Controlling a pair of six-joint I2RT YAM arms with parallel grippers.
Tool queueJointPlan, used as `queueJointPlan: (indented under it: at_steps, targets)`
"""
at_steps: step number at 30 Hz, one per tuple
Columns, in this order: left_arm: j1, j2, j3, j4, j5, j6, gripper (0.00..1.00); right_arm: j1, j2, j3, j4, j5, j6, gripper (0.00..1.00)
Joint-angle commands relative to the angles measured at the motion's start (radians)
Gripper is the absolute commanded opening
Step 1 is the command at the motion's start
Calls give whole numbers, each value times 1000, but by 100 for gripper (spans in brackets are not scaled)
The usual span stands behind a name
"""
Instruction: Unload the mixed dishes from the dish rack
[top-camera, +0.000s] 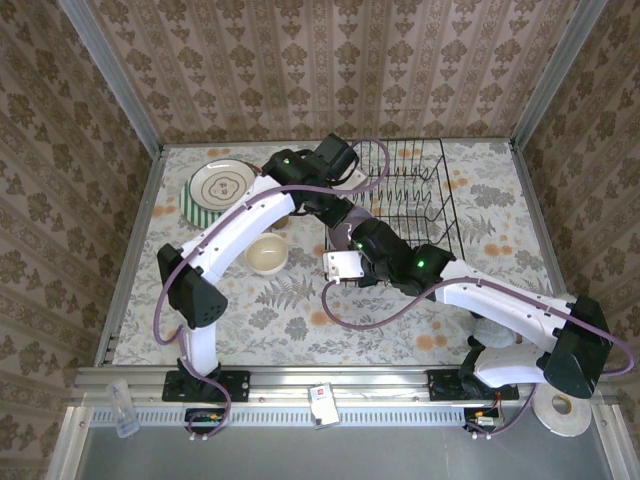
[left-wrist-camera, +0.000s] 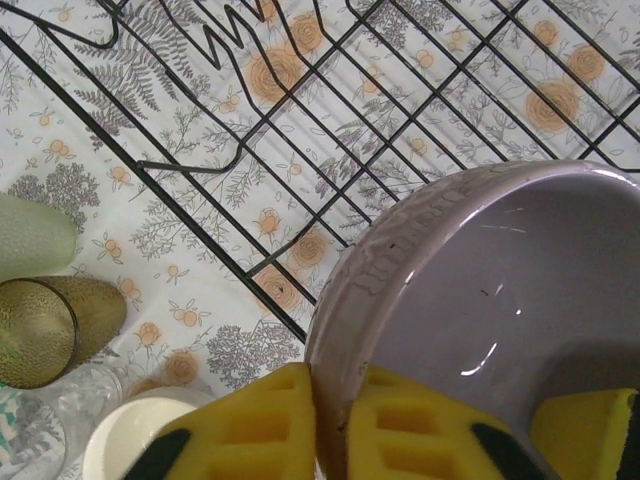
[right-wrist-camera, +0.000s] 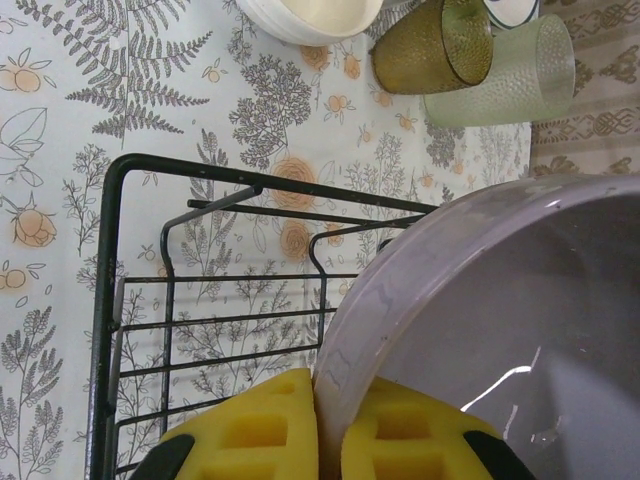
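Rim of lavender bowl (left-wrist-camera: 500, 290) nipped by left gripper (left-wrist-camera: 335, 425), right gripper (right-wrist-camera: 328, 425) clamped on it too, bowl over dish rack (right-wrist-camera: 103, 300).

You're looking at a glossy, smooth glazed lavender bowl (left-wrist-camera: 480, 300), a thin black metal-wire dish rack (top-camera: 415, 195), a pebbled translucent amber cup (left-wrist-camera: 50, 330) and a matt printed table cover (left-wrist-camera: 100, 205).

Stuff I can't properly see from here

Left wrist cam: the lavender bowl (left-wrist-camera: 480, 300) runs off the right and bottom edges. The pale-green cup (left-wrist-camera: 30, 235) is clipped on the left, the cream bowl (left-wrist-camera: 125, 440) at the bottom, and a clear thing (left-wrist-camera: 70, 410) beside it is too blurry for me to name. Up top, my left arm (top-camera: 245, 215) and right arm (top-camera: 500, 300) cover the left end of the dish rack (top-camera: 425, 190).
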Motion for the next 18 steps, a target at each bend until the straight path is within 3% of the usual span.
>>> queueJointPlan:
  at_steps: [1, 13, 18]
  targets:
    - [11, 19, 35, -32, 3, -3, 0, 8, -25, -3, 69, 41, 2, 0]
    - [42, 7, 34, 10, -29, -58, 0, 7, 10, -7, 83, 31, 19, 0]
    - [41, 33, 67, 11, -31, -64, 0, -17, 21, -9, 78, -3, 54, 16]
